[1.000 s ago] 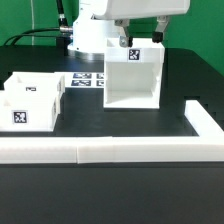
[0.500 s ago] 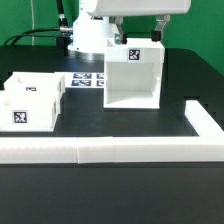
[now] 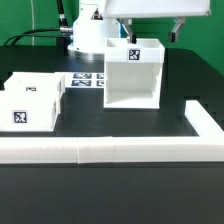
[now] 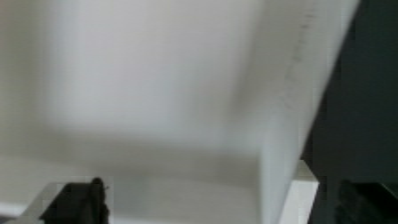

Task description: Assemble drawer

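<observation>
The big white drawer casing (image 3: 133, 78) stands upright at the table's middle, open face toward the camera, with a square tag on its upper front band. Two small white trays (image 3: 22, 106) (image 3: 42, 87) with tags sit one in front of the other at the exterior view's left. My gripper (image 3: 152, 35) hangs open just above the casing's top rim, its dark fingers (image 3: 127, 38) spread wide. In the wrist view the gripper (image 4: 217, 205) is open over the casing's pale inner surface (image 4: 160, 90) and one wall edge (image 4: 294, 120); nothing is held.
The marker board (image 3: 88, 80) lies flat behind the trays, left of the casing. A long low white wall strip (image 3: 100, 150) runs along the front and turns back at the exterior view's right (image 3: 205, 118). The robot base (image 3: 90, 35) stands behind.
My gripper has shifted toward the exterior view's right over the casing's top. The casing and trays have not moved.
</observation>
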Controlling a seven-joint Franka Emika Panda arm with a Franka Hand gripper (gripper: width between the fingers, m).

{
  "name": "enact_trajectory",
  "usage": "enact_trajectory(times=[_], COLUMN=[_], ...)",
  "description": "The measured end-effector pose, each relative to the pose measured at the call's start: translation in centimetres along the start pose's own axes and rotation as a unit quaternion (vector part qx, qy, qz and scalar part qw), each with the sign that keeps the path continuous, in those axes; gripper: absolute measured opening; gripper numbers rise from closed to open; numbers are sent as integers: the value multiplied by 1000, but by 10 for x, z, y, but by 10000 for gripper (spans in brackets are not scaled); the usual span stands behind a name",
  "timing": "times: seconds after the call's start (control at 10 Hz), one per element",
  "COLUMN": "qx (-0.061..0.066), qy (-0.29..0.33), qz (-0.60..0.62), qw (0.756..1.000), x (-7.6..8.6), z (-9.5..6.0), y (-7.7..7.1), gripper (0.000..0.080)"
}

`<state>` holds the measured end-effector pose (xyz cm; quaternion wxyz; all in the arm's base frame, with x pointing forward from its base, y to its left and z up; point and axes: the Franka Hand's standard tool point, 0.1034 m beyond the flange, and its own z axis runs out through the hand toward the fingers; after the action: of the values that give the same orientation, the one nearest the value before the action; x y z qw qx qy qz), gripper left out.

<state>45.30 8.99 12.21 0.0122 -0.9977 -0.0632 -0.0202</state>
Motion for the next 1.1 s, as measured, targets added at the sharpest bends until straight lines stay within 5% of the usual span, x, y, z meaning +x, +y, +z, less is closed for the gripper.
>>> enact_trajectory(times=[0.4,0.7,1.1], qx=[1,10,11], qy=[4,-3,-10], qz=[10,90,96], qw=[1000,996,995], x=[0,-27,-31], z=[0,16,21], y=[0,-13,-17], gripper=[650,650,650])
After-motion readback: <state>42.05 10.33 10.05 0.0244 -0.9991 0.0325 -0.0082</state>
